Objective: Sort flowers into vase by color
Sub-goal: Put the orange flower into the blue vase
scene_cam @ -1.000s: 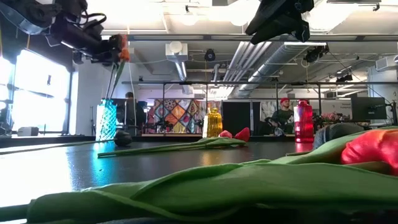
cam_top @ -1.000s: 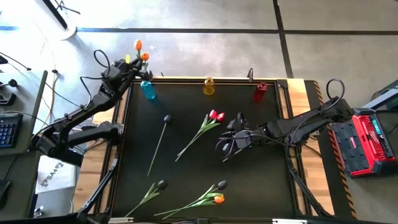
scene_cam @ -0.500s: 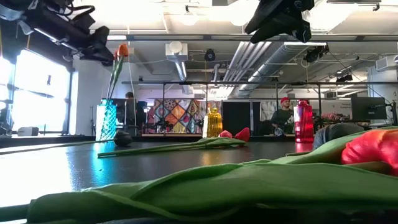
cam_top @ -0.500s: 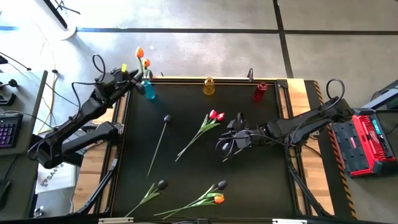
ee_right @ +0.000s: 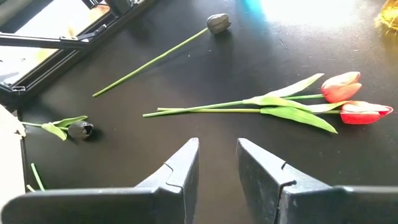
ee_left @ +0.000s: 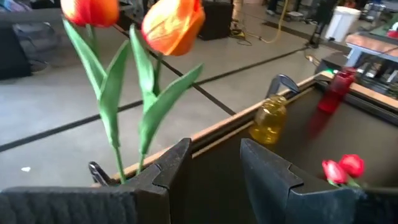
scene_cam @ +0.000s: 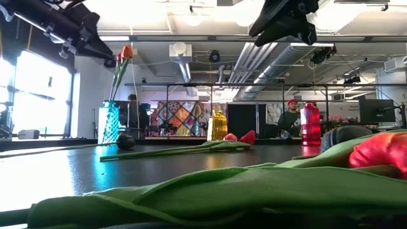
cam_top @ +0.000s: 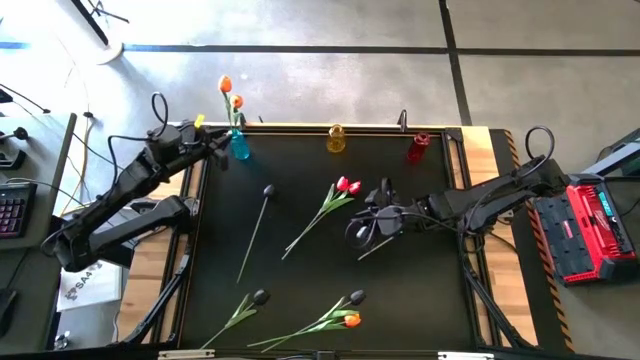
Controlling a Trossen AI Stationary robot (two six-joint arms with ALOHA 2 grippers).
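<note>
Black tabletop (cam_top: 300, 280); two orange tulips (cam_top: 229, 92) standing in blue vase (cam_top: 239, 146), just beyond left gripper (cam_top: 213, 152), fingers gaping empty; right gripper (cam_top: 362, 232) hovering parted beside two red tulips (cam_top: 347, 186).

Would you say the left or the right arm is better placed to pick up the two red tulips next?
The right, probably. The right gripper hangs open just beside the red tulips at mid-table, while the left gripper is at the far corner by the blue vase.

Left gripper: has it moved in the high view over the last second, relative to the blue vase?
Yes. The left gripper, open, has pulled back from above the blue vase toward the table's left edge, leaving the two orange tulips standing in it.
</note>
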